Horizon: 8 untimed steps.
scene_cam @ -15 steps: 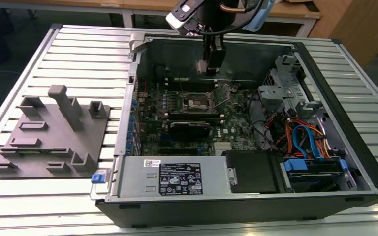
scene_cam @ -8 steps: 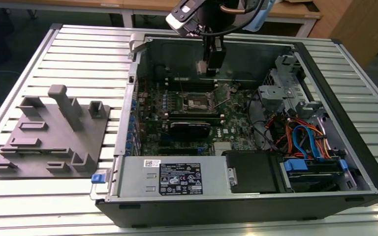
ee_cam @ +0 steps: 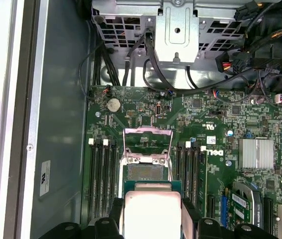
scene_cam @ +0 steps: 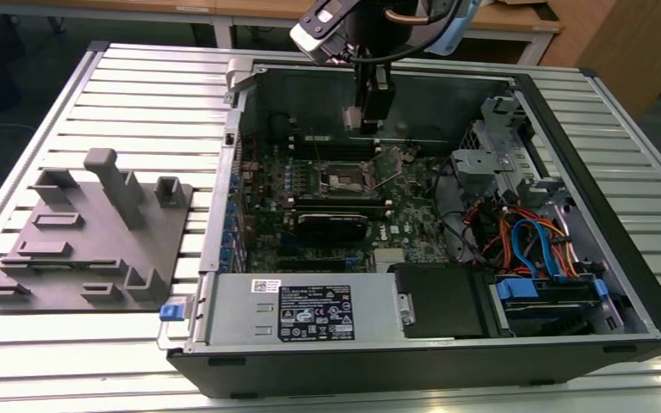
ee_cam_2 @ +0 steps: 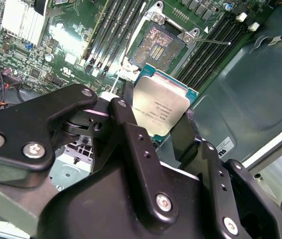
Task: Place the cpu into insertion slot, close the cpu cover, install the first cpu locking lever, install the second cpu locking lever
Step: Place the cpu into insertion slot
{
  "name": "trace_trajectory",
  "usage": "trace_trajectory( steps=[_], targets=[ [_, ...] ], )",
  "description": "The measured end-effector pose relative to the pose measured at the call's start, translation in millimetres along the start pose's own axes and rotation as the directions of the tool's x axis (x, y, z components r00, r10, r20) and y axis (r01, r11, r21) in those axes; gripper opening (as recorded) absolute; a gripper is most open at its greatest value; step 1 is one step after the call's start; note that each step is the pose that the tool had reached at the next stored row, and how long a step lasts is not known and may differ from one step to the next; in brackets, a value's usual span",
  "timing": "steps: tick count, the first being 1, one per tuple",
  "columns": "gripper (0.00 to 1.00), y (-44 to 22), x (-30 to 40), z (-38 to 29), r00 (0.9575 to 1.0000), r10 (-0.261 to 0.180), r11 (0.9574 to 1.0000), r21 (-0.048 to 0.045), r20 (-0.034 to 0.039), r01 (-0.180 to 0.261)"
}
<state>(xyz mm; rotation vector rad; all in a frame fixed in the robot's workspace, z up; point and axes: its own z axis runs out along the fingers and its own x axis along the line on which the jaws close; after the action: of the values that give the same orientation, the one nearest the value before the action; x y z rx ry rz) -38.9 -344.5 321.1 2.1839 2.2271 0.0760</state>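
Computer case point(scene_cam: 423, 361): open, lying on its side, the arm reaching in from above. Motherboard point(ee_cam: 215, 129): floor of the case, memory slots either side of the socket. Gripper point(ee_cam_2: 158, 117): jaws closed on two opposite edges of the chip, hanging above the board. Cpu cover point(ee_cam: 148, 131): silvery frame swung up and back, clear of the socket. Insertion slot point(ee_cam_2: 155, 46): bare, contacts exposed, nothing seated. Cpu point(ee_cam_2: 161, 107): metal top towards the wrist, held off the board, near the slot but to one side of it. Handling note, as judgement: bring the chip square over the socket, keep it level, set it straight down without sliding, since the contacts look easily bent.
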Motion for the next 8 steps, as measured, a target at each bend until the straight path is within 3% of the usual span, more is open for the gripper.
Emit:
trace_trajectory(
  steps=[3, 8],
  targets=[
    [0.54, 0.0, 0.0, 0.5, 1.0, 0.0, 1.0, 0.0007, -0.0003, 0.0],
    [0.54, 0.0, -0.1, 6.9, 1.0, 0.0, 0.9998, 0.0215, -0.0005, 0.0]
  ],
)
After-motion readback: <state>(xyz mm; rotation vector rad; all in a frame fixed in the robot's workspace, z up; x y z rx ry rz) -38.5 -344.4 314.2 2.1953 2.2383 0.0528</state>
